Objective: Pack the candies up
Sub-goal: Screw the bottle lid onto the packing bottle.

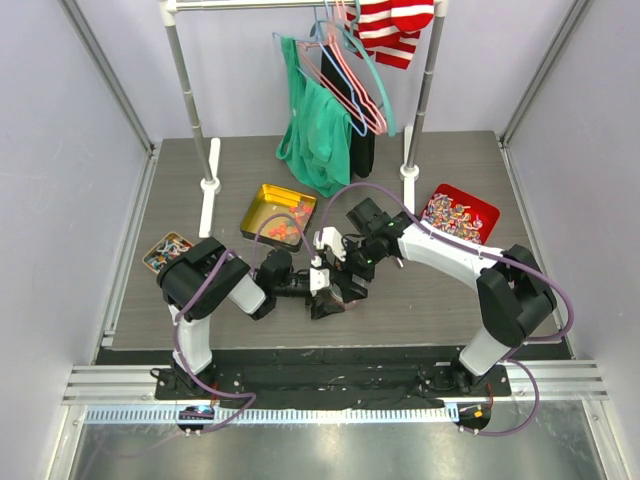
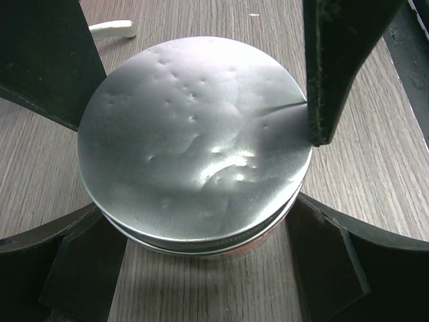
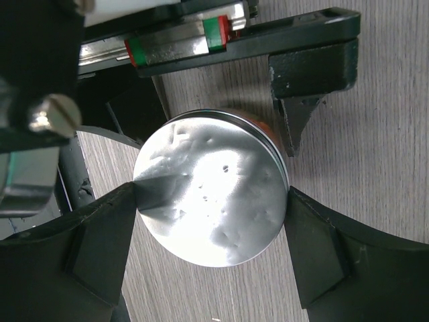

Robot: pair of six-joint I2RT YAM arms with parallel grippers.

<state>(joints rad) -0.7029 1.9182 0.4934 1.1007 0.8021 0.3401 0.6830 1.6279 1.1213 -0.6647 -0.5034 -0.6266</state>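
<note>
A round silver tin with a dented lid (image 2: 194,134) stands on the wooden table, and both grippers meet around it. In the left wrist view my left gripper (image 2: 199,209) is open around the tin's body, one finger on each side below the lid rim. My right gripper (image 3: 212,194) is shut on the lid (image 3: 214,194), its fingertips pressed against opposite edges. An orange tint shows just under the lid rim (image 3: 266,125). The tin's inside is hidden. Loose orange and red candies (image 1: 285,224) lie in an open gold tray (image 1: 262,200) behind the left arm.
A red tray of wrapped sweets (image 1: 487,212) sits at the right. A small tin of wrapped sweets (image 1: 165,250) sits at the left. A clothes rack stands at the back, its white feet (image 1: 210,185) on the table, with a green garment (image 1: 318,130) hanging low over the gold tray.
</note>
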